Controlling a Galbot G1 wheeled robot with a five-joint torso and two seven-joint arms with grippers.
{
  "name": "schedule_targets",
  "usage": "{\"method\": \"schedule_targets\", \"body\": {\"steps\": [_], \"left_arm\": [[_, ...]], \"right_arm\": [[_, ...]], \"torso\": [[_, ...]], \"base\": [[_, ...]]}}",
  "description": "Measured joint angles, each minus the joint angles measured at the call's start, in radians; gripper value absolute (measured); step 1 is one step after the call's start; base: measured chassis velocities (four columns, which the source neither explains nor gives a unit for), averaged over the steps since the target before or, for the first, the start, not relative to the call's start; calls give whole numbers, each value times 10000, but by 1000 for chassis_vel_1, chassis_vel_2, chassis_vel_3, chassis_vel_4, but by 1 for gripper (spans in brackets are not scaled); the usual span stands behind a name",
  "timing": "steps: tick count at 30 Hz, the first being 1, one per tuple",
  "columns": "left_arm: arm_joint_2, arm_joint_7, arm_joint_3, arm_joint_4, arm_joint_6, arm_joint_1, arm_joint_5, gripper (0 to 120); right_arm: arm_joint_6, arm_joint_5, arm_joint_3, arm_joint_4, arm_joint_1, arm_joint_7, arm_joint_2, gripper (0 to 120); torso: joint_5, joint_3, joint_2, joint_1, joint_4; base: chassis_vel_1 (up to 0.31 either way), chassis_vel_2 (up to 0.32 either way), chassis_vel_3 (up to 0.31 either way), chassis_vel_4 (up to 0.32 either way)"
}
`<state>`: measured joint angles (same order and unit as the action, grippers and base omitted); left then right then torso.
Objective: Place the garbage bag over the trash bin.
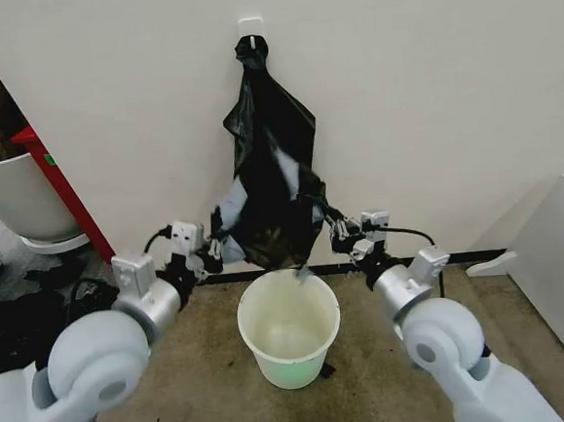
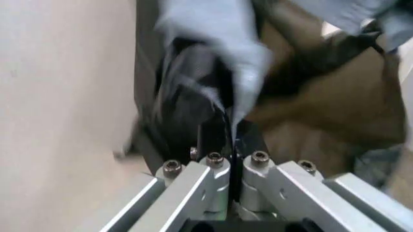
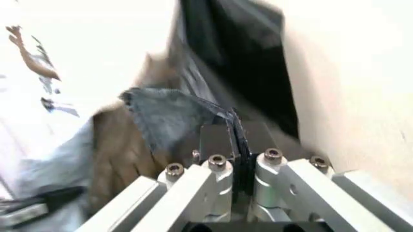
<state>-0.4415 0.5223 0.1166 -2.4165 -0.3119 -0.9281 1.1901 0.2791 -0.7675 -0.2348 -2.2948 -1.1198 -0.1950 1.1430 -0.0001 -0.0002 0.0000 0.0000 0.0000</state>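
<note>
End effectors, left (image 1: 210, 253) and right (image 1: 336, 232), pinching garbage bag (image 1: 271, 173) edges, holding mouth directly above trash bin (image 1: 289, 323)

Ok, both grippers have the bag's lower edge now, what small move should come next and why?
Probably draw the two grippers a little further apart. The left gripper and right gripper are each shut on a lower corner of the garbage bag, which hangs from a wall hook. Its lower edge sits just above the trash bin, bunched narrower than the rim, so the mouth likely needs widening first.
</note>
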Motion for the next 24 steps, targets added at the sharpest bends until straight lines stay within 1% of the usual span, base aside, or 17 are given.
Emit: {"method": "schedule_targets", "body": {"steps": [3,5,8,9,10,14,17,20,24], "left_arm": [[179,4,1,-117,83,567,452,0],[223,6,11,-169,114,673,567,0],[421,14,64,-536,235,833,946,0],[510,16,91,-763,287,730,1032,0],[510,16,91,-763,287,730,1032,0],[672,24,265,-883,357,149,1066,0],[713,-13,849,-885,463,-530,1052,0],[714,-29,966,-885,517,-711,1043,0],[718,-52,1028,-873,598,-862,1065,0]], "right_arm": [[52,-577,-180,-570,36,-114,-251,0],[60,-721,-239,-726,-1,-137,-314,0],[102,-1192,-484,-1340,-317,-264,-593,0],[163,-1377,-703,-1610,-552,-284,-701,0],[163,-1377,-703,-1610,-552,-284,-701,0],[283,-1957,-1265,-2059,-1044,-454,-849,0],[335,-2180,-1698,-2115,-1324,-513,-982,0],[358,-2244,-1836,-2115,-1385,-514,-1034,0],[470,-2616,-2406,-2114,-1498,-545,-1311,0]], "torso": [[4,1,1,0,-2],[4,1,1,0,-2],[2,1,1,0,-1],[3,1,1,0,-1],[3,1,1,0,-1],[0,1,1,0,-3],[2,1,1,0,0],[2,1,1,0,0],[2,2,1,0,0]], "base": [[0,0,0,0],[0,0,0,0],[0,0,0,0],[0,0,0,0],[0,0,0,0],[0,0,0,0],[0,0,0,0],[0,0,0,0],[0,0,0,0]]}}
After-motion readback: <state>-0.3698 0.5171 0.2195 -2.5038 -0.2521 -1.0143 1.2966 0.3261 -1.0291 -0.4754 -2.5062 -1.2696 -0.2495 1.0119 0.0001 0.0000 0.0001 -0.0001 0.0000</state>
